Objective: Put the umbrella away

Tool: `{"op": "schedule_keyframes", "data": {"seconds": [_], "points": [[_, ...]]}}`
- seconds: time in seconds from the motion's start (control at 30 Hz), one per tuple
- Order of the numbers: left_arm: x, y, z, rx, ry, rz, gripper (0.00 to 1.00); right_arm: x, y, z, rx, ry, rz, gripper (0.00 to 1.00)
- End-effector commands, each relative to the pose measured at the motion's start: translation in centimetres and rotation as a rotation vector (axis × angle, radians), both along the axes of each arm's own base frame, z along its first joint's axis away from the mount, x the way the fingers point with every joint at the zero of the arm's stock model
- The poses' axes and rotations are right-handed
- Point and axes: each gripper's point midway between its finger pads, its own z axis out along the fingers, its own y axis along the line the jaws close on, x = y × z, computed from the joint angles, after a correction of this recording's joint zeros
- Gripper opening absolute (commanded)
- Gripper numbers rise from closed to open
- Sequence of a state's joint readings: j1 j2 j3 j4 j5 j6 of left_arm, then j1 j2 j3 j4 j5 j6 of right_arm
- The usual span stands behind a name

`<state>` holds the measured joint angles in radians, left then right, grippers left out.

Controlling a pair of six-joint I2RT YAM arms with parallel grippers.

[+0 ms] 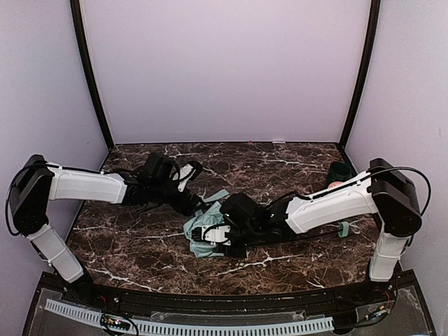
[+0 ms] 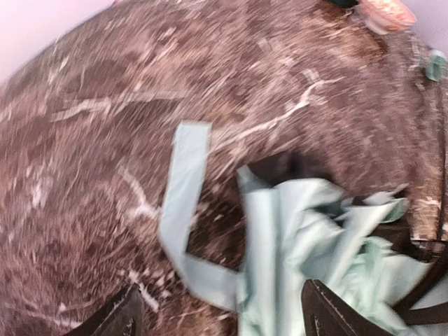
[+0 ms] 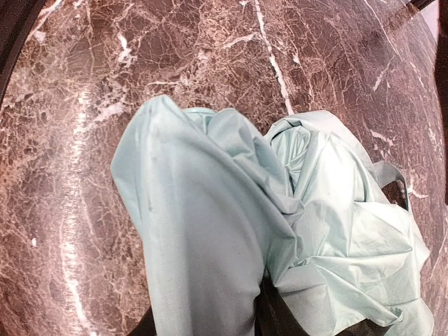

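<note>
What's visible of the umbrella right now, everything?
The umbrella is a collapsed, crumpled bundle of pale mint fabric, thin and slightly shiny, lying mid-table on the dark marble tabletop. A flat mint strap trails loose from it; dark patches, likely lining, show. A thin dark shaft runs out to the right, with a mint handle at its end. The right gripper pinches a fold; the open left gripper straddles its edge, contact unclear.
</note>
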<state>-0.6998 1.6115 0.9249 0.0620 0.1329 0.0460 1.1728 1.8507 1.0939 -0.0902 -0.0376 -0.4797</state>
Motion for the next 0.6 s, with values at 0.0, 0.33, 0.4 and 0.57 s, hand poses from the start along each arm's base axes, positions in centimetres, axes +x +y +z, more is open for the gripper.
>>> {"op": "schedule_keyframes", "data": {"seconds": [0.0,0.33,0.4,0.57], "points": [[-2.3,0.6,-6.1,0.05,0.249,0.012,0.8,-3.5,-2.6,-2.6,-0.102,0.23,-0.014,0.13],[-4.0,-3.1,-9.2,-0.01,0.317,-0.132,0.57,-3.7,-1.0,0.2,-0.031,0.333,0.035,0.13],[-4.2,-3.2,-9.9,0.004,0.323,-0.146,0.52,-3.4,-0.9,0.3,-0.034,0.409,0.034,0.13],[-4.4,-3.3,-10.1,-0.002,0.318,-0.155,0.51,-2.1,-1.8,-1.6,-0.066,0.606,-0.027,0.12]]}}
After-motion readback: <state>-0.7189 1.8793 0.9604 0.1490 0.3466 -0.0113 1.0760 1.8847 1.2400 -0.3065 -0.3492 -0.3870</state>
